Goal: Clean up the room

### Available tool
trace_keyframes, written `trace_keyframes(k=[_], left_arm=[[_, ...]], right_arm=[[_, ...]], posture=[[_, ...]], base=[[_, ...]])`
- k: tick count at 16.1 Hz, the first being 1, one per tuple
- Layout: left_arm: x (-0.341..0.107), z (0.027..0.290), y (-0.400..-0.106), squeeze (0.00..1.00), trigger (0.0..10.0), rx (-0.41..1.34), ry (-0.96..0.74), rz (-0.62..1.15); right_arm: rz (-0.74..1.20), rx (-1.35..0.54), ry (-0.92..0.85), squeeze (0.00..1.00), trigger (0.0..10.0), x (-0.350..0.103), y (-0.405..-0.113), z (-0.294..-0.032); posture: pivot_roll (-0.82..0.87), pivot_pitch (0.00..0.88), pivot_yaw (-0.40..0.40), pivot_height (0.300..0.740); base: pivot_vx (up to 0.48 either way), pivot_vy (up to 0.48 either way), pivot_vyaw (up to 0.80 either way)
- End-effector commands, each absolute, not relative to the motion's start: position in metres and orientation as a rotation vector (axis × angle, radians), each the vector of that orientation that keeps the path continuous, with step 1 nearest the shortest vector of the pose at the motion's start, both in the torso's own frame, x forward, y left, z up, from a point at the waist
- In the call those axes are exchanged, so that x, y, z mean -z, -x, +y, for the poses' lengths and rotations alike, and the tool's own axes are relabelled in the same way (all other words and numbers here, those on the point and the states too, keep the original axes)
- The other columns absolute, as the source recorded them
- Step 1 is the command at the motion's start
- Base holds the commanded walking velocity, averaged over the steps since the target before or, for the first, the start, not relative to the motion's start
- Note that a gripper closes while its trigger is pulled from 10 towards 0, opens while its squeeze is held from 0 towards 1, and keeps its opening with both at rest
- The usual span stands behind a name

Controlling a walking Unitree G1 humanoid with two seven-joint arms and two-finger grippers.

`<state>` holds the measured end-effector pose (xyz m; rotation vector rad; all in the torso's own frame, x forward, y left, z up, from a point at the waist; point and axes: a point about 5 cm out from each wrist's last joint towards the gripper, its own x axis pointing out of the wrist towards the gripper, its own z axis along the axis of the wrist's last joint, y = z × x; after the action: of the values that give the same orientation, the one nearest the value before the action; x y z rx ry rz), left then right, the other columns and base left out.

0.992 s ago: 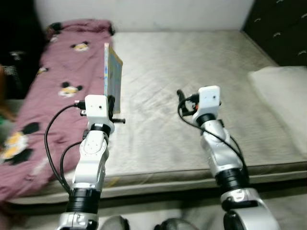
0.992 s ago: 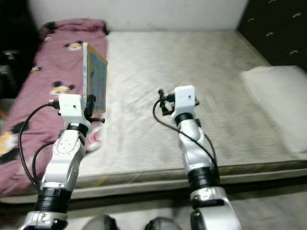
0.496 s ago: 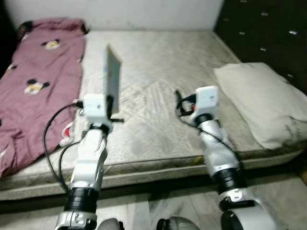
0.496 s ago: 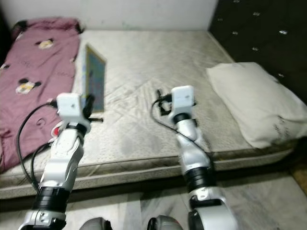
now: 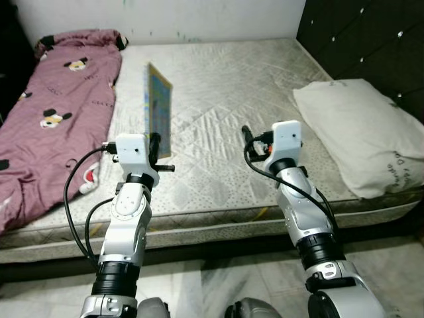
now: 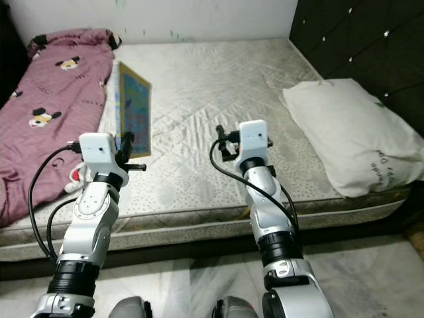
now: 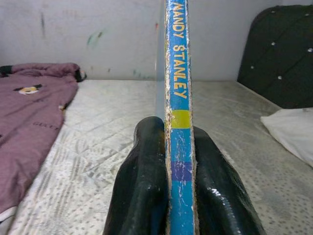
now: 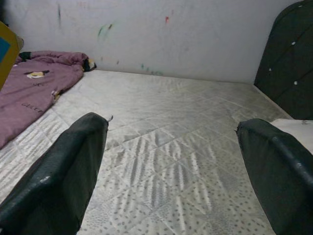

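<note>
A thin blue picture book (image 5: pixel 158 109) stands upright on edge above the mattress (image 5: pixel 218 99), held at its lower end by my left gripper (image 5: pixel 154 144), which is shut on it. Its blue spine (image 7: pixel 178 122) sits between the two black fingers (image 7: pixel 142 191). My right gripper (image 5: pixel 249 138) hovers over the middle of the mattress, open, with nothing between its fingers (image 8: pixel 63 171). A maroon cartoon-print blanket (image 5: pixel 53 112) lies along the left side of the bed. A white pillow (image 5: pixel 358 139) lies on the right side by the headboard.
A dark tufted headboard (image 5: pixel 371 40) runs along the right. A white wall (image 5: pixel 165 16) stands behind the bed. Pale tiled floor (image 5: pixel 218 278) lies between me and the bed's front edge. A small red-and-white part of the cartoon print shows at the blanket's near edge.
The camera has swung right and then a little back, bringing the pillow and headboard into view. Both arms keep the same pose, the book still upright in the left gripper.
</note>
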<state>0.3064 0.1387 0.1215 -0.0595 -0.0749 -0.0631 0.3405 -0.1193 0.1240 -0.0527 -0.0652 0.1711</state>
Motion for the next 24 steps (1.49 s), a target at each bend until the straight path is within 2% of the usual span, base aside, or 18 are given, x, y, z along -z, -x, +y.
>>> trace_keyframes(k=[1, 9, 11, 24], left_arm=[[-0.1353, 0.1436, -0.3082, 0.00, 10.0, 0.052, 0.058, -0.145], [-0.1341, 0.1441, -0.3086, 0.00, 10.0, 0.051, 0.058, -0.137], [-0.1320, 0.1444, -0.3095, 0.00, 10.0, 0.038, 0.047, -0.124], [-0.1311, 0.1446, -0.3099, 0.00, 10.0, 0.037, 0.052, -0.116]], right_arm=[[-0.074, -0.180, 0.042, 0.00, 10.0, -0.1283, -0.3427, -0.1152], [-0.067, -0.177, 0.036, 0.00, 10.0, -0.1276, -0.3437, -0.1152], [-0.067, -0.175, 0.034, 0.00, 10.0, -0.1275, -0.3436, -0.1154], [-0.070, -0.168, 0.046, 0.00, 10.0, -0.1270, -0.3445, -0.1160]], posture=[[-0.08, 0.000, -0.017, 0.740], [-0.08, 0.000, -0.017, 0.740], [-0.08, 0.000, -0.017, 0.740], [-0.08, 0.000, -0.018, 0.740]], base=[[0.300, 0.000, 0.00], [0.332, 0.000, -0.06], [0.000, 0.000, -0.69], [0.000, -0.038, -0.07]])
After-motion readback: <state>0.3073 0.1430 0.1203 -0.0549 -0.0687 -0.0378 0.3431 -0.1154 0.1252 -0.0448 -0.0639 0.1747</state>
